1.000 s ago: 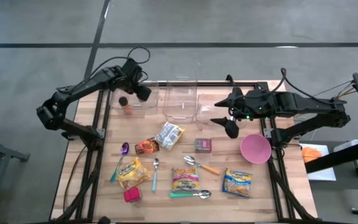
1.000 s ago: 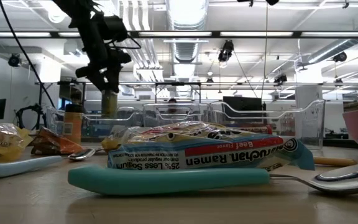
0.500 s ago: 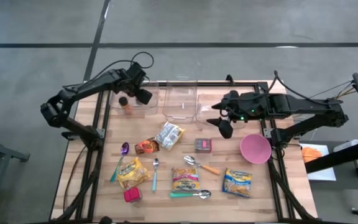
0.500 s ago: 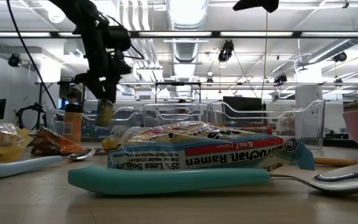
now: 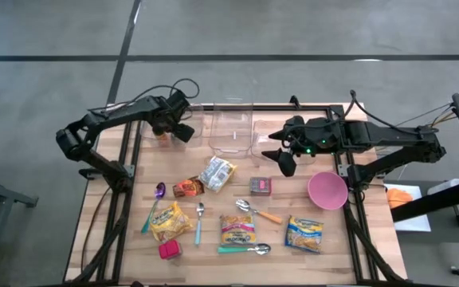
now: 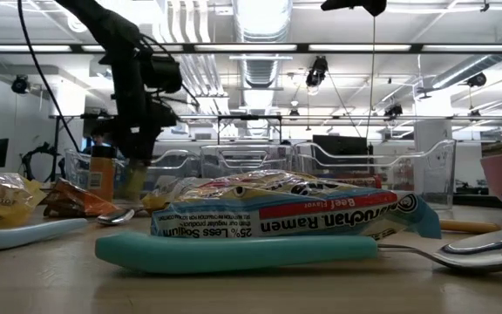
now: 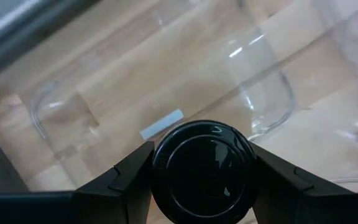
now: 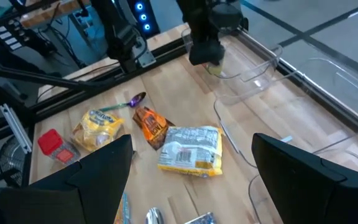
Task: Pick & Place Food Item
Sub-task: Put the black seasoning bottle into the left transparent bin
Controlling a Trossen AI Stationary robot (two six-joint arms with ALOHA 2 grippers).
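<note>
My left gripper [image 5: 178, 127] is at the table's far left, shut on a small jar with a round black lid [image 7: 204, 171] and a tan body [image 6: 134, 179]. It holds the jar down inside the leftmost clear bin [image 5: 198, 119]. A second orange jar [image 5: 161, 139] stands upright inside that same bin. My right gripper [image 5: 285, 162] hovers open and empty above the table's middle right, well clear of everything. My left gripper pinches the jar at its top, one finger [image 7: 132, 177] on either side of the black lid's rim [image 7: 161, 168]. The fingers come from above, pointing steeply down. The jar hangs upright below them inside the bin; whether its base rests on the bin's floor I cannot tell.
Two more clear bins [image 5: 231, 129] [image 5: 263, 132] stand at the far middle. A pink bowl [image 5: 327, 190] sits at the right. Snack bags, ramen packs [image 5: 237, 228] and spoons [image 5: 198, 222] are spread over the near half, with a red jar [image 5: 170, 250] at the near left.
My left gripper has sunk with the jar, from above the leftmost bin down into it, tipping more steeply downward; the jar stays upright in the hold. My right gripper has rolled a little about its own axis while hovering in place.
</note>
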